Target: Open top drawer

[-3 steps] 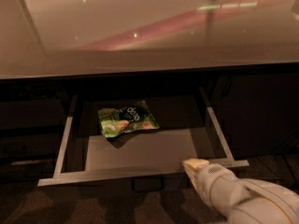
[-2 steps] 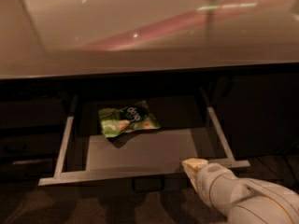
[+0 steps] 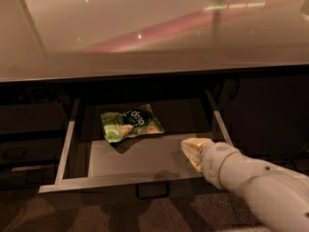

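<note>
Beneath the glossy surface (image 3: 145, 42), the top drawer (image 3: 140, 157) stands pulled out, a green snack bag (image 3: 131, 123) lying toward the far left of its grey floor. Its loop handle (image 3: 152, 191) shows at the near edge. Over the near right corner sits the pale end effector (image 3: 195, 149), well apart from the bag; it is closed.

Our arm (image 3: 260, 187) is smooth, rounded and off-white (with small dark dots), ending in a pale yellowish hand (image 3: 194, 150) at lower right.
</note>
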Robot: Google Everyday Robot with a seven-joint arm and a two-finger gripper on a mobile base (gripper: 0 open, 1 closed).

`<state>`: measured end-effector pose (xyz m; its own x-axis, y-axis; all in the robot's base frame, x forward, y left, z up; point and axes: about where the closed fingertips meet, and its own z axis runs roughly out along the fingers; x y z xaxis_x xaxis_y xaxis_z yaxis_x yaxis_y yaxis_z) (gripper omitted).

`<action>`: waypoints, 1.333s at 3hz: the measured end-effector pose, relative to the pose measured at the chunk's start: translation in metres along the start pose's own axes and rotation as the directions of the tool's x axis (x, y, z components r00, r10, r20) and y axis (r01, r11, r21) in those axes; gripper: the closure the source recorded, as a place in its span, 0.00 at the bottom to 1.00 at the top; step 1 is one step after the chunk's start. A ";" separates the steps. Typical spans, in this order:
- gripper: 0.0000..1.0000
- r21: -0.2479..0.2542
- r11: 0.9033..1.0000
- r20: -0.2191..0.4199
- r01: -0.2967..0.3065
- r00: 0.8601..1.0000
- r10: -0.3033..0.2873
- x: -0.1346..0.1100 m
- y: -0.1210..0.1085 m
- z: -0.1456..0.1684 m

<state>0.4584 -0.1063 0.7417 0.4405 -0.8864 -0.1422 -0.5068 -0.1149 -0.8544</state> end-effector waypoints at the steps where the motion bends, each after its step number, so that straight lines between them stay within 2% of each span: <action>1: 1.00 0.024 1.000 0.042 0.001 0.999 -0.002 0.001 -0.009 -0.009; 3: 1.00 0.024 0.999 0.029 0.024 0.999 -0.025 -0.003 -0.009 -0.008; 4: 1.00 -0.036 0.999 0.012 0.028 1.000 -0.027 -0.005 -0.011 -0.004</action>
<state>0.4585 -0.1030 0.7536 0.4630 -0.8775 -0.1245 -0.5210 -0.1558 -0.8392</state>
